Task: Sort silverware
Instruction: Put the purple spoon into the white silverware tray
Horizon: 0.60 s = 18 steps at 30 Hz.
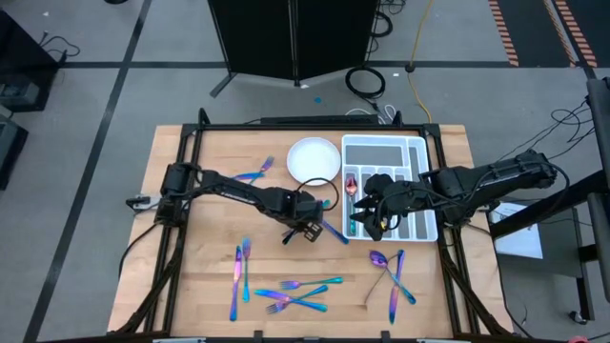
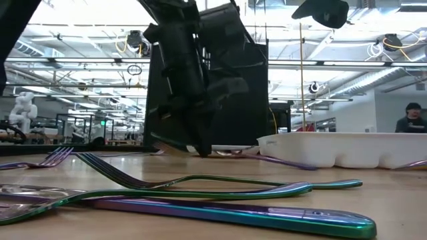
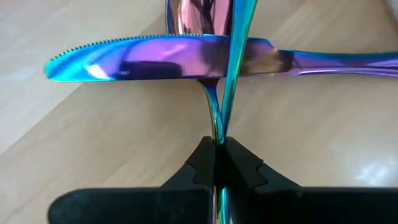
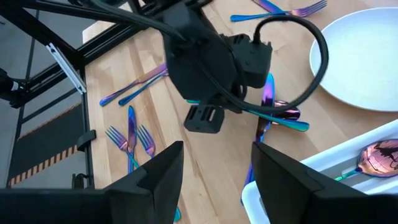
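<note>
My left gripper points down at mid-table, just near of the round white plate, and is shut on a slim teal piece of silverware. That piece crosses over a blue-purple knife lying on the wood; a pink spoon bowl shows beyond the knife. My right gripper hangs open above the near left corner of the white tray, holding nothing. One spoon lies in the tray. More silverware lies loose across the near half of the table. My left gripper pinches the teal piece's thin handle between its two fingertips, coming from above and slanting down. The handle runs straight on from the fingers and passes over the knife's blade. Which kind of piece it is, I cannot tell.
A fork and a knife lie crossed at the far left by the plate. A knife and fork lie at the near left, several forks near the front edge, and a spoon with knives in front of the tray. Black frame rails border the table.
</note>
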Available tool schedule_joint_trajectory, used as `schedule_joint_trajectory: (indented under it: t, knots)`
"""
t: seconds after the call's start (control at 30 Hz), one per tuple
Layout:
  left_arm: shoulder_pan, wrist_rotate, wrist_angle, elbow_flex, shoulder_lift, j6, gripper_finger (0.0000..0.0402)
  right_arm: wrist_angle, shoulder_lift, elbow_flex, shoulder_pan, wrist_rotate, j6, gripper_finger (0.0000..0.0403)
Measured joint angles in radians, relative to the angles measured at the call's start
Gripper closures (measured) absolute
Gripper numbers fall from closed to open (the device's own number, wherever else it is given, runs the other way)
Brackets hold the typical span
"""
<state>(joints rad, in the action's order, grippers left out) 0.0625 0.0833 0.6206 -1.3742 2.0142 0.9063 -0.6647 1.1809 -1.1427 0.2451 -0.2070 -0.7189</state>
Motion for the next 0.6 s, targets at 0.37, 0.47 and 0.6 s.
schedule_joint_trajectory:
  t: [0.37, 0.47, 0.6]
  knots:
    - [-0.001, -0.027, -0.01, 0.0, 0.012, -0.054, 0.0337, 0.0, 0.0, 0.0, 0.006, 0.0, -0.002, 0.022]
    - [-0.003, -0.027, -0.008, 0.0, 0.012, -0.059, 0.0333, 0.0, 0.0, 0.0, 0.006, 0.0, -0.002, 0.022]
    - [-0.009, -0.027, -0.009, 0.0, 0.012, -0.083, 0.0332, 0.0, 0.0, 0.0, 0.007, 0.001, -0.002, 0.022]
